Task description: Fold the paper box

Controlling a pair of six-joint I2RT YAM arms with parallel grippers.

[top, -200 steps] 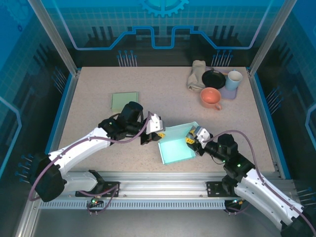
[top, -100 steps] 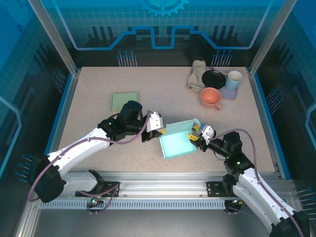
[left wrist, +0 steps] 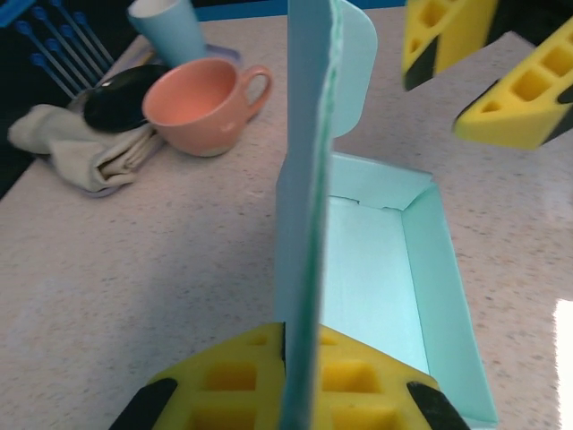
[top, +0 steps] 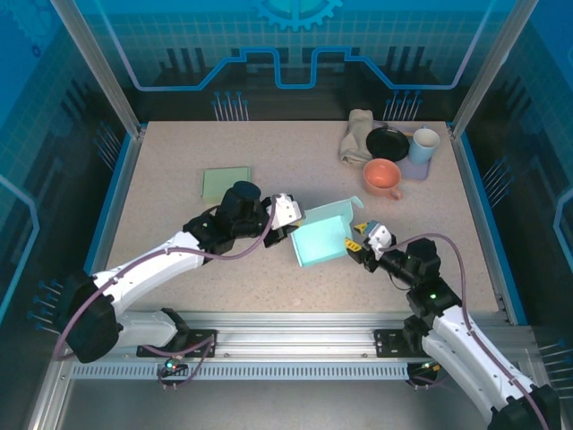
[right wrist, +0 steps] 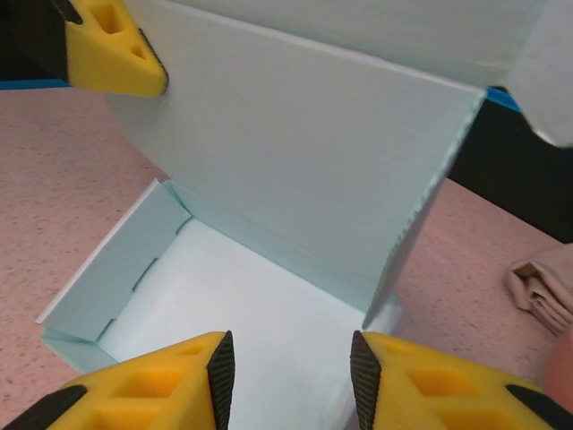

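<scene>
The pale teal paper box sits mid-table with its tray tipped up and its lid raised. My left gripper is shut on the lid's left edge. In the left wrist view the lid stands on edge, pinched between my yellow pads, gripper, with the tray to its right. My right gripper is open at the box's right side. Its wrist view looks into the tray floor and the upright lid panel, gripper, nothing between the pads.
A flat green sheet lies at the back left. At the back right stand a pink cup, a black plate, a light blue cup and a folded cloth. The cage posts frame the table.
The left gripper has swung the lid up and back, and the box has tilted and shifted away from the front edge. The right gripper's jaws have widened and drawn off the box's right wall.
</scene>
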